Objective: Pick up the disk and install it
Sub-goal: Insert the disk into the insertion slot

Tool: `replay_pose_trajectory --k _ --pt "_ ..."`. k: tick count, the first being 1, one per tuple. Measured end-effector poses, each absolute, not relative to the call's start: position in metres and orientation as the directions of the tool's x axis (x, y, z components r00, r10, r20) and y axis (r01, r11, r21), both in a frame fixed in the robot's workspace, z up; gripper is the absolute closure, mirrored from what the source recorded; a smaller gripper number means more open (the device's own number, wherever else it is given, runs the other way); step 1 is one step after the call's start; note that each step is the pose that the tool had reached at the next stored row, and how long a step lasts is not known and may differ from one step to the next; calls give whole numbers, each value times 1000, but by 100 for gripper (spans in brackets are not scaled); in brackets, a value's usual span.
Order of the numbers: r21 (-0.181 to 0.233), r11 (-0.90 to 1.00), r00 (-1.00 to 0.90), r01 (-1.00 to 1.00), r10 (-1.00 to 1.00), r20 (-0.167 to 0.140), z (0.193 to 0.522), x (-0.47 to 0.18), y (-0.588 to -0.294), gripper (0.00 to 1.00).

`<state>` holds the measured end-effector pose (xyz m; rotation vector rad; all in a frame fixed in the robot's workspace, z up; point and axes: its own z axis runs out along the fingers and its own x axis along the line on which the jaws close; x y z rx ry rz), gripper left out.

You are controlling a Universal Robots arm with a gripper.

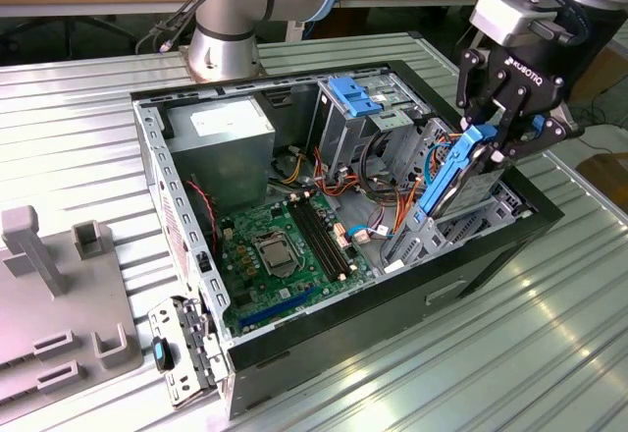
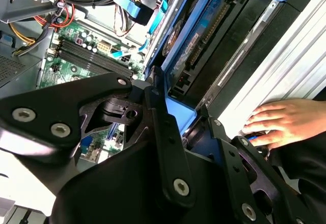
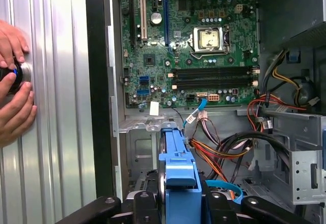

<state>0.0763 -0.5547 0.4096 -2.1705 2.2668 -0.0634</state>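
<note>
The disk (image 1: 453,182), a grey drive in a bright blue carrier, hangs tilted on edge over the drive bay at the end of the open computer case (image 1: 324,339) on the exterior view's right. My gripper (image 1: 488,137) is shut on its upper end. In the first wrist view the blue carrier (image 3: 178,168) sits between the black fingers of the gripper (image 3: 179,203), above the bay's metal floor. In the second wrist view the disk (image 2: 196,46) slants down into the case, with the gripper (image 2: 183,117) clamped on its near end.
Inside the case lie the motherboard (image 1: 285,245), loose cables (image 3: 224,147), the silver power supply (image 1: 221,133) and a blue-tabbed drive cage (image 1: 353,93). A person's hands (image 3: 12,81) rest on a round knob on the ribbed table (image 1: 510,353). A grey fixture (image 1: 49,295) stands at the exterior view's left.
</note>
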Motion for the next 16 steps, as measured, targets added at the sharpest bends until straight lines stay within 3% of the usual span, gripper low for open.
replay_pose_trajectory --k 16 --pt "-31 43 -44 -999 -999 26 402 76 -555 63"
